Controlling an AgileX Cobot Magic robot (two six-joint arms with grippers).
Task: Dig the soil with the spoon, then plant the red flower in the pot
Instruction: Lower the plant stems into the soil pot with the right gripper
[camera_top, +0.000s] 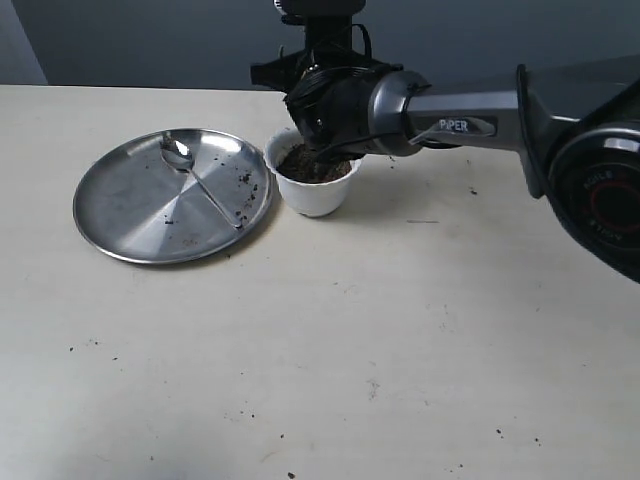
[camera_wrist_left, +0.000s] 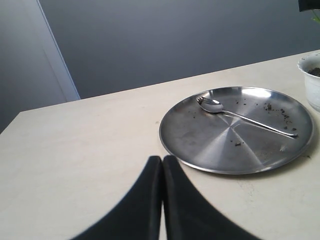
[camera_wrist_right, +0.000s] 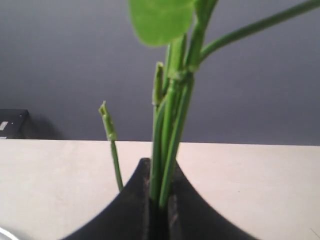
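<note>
Where the right arm reaches in over the cream worktop (camera_top: 350, 350), the right claw (camera_wrist_right: 159, 200) sits directly above the small white pot (camera_top: 318, 195). It is clenched on the flower (camera_wrist_right: 170, 125), with the bundle of thin green stems pinched between the two dark fingers and standing upright out of them. One shorter stem stands apart, just beside the claw. A round green leaf (camera_wrist_right: 160, 20) shows at the upper end of the bundle; the blooms are outside the wrist view. From the exterior view the arm's dark wrist hides the flower, so I cannot tell whether the stem ends touch the soil (camera_top: 308, 165), which fills the pot as a dark, crumbly heap close to the rim.

Just beside the pot lies a round steel plate (camera_top: 130, 215), its edge almost touching the pot's side. The spoon (camera_top: 200, 185) rests on the plate, bowl towards the far edge and handle running diagonally towards the pot. Dark crumbs are scattered on the plate and across the worktop.

The left claw (camera_wrist_left: 162, 165) is pressed fully together with nothing between its fingers, over bare worktop near the plate.
</note>
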